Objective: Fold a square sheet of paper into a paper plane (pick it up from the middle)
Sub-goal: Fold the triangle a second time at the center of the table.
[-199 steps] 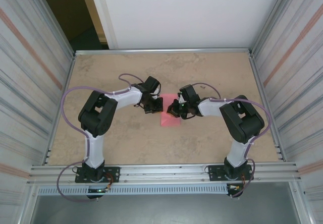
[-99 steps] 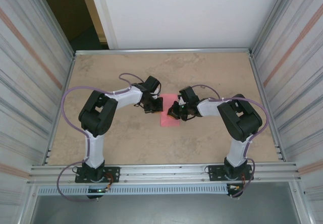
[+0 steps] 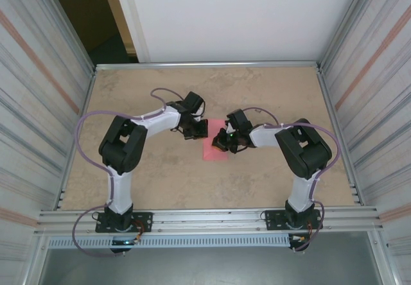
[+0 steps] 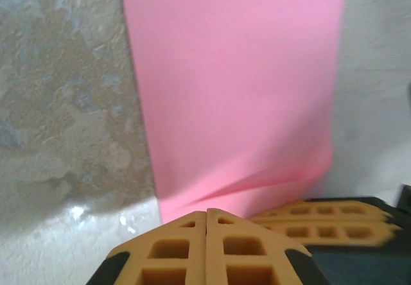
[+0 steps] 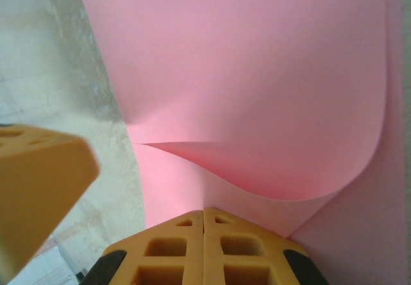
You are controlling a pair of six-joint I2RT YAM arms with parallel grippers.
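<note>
Because it is thin and limp, the square sheet of paper (image 3: 216, 151) will sag under its own weight, slide easily on a smooth top and keep a crease wherever it is squeezed. It weighs next to nothing and calls for a light pinch, judged best taken at mid-edge so that both halves hang evenly. It lies pink and unmarked on the surface (image 3: 141, 92), mostly flat, with one margin raised. Seen from the right wrist, that margin rolls up and over in a broad soft curl that starts at the fingertips (image 5: 180, 250). At the sheet's right side the right claw (image 3: 222, 141) has its jaws pressed together, and from the way the curl springs from them it appears to pinch the edge. At the sheet's left edge, toward its far end, the left claw (image 3: 197, 129) is likewise closed, its tips meeting at the paper's border. Whether it nips the paper or merely rests on it cannot be told. Both claws sit close together above the sheet. The sheet is already folded over in half, so folding is judged to be at its first step.
</note>
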